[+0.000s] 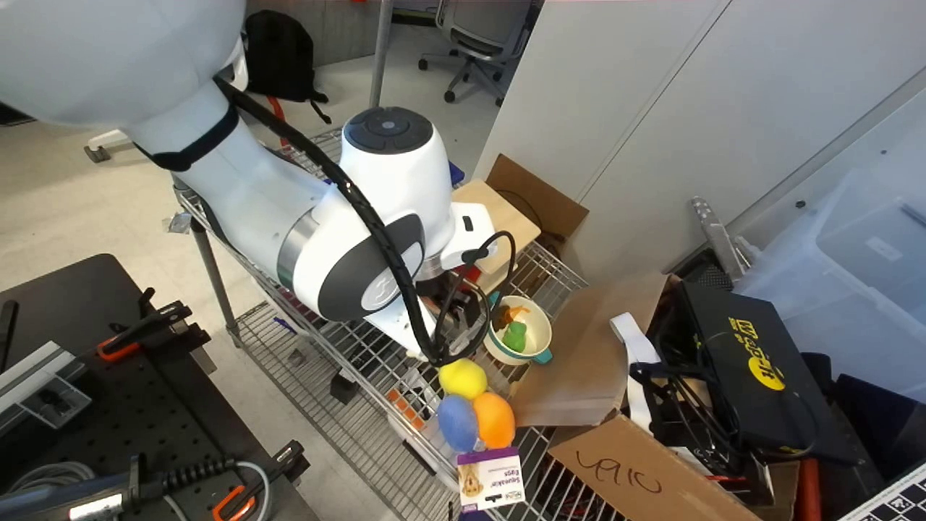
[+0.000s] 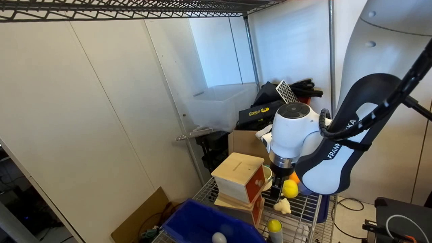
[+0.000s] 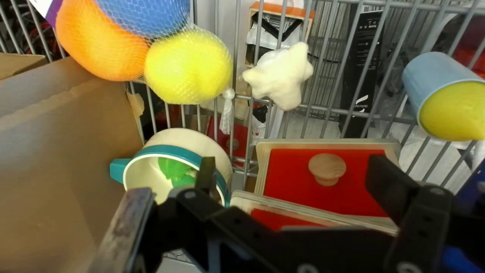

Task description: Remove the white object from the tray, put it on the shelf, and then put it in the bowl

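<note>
- The step in hand looks to be the last: the white star-shaped toy (image 3: 278,76) lies on the wire-grid shelf (image 2: 303,206), outside the blue tray (image 2: 189,217), and has yet to reach the teal-rimmed bowl (image 3: 148,175).
- The gripper (image 3: 293,175) stands wide open and holds nothing; red-fronted wooden boxes (image 3: 295,187) show between its fingers (image 3: 382,182) in the wrist view.
- Next, I'd expect a move across to the star, a descent and a pinch on its body, minding the netted yellow egg toy (image 3: 189,68) just beside it, then a lift to the bowl's mouth.
- An exterior view shows a pale ball (image 2: 219,238) inside the tray, missing from the wrist view, so the star is only my likelier reading of "white object".
- An exterior view shows a green piece (image 1: 515,337) and an orange piece (image 1: 519,312) in the bowl; the arm (image 1: 249,195) leaves the star hard to make out there.
</note>
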`<state>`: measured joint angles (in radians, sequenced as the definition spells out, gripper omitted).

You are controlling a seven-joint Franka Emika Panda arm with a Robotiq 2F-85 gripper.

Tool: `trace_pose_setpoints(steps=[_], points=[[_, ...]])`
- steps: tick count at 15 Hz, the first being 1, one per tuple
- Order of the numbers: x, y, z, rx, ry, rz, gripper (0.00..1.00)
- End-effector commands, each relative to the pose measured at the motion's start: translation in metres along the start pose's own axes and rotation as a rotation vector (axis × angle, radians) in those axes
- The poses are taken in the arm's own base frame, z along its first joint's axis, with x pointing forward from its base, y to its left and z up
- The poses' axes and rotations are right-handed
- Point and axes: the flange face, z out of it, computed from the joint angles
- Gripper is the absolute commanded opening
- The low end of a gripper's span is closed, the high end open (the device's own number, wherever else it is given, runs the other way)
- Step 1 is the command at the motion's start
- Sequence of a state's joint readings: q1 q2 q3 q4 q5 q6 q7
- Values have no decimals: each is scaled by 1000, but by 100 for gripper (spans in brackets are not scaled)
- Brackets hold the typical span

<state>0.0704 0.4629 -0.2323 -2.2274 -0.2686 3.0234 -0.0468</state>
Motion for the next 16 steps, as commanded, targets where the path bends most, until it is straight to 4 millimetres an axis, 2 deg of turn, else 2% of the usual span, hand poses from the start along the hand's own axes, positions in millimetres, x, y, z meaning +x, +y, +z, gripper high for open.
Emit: trace_pose_setpoints(steps=[1, 9, 16], points=[[8, 1, -6, -5, 30, 14, 100], [34, 2, -14, -12, 67, 14, 100], [43, 1, -13, -26, 84, 34, 100]])
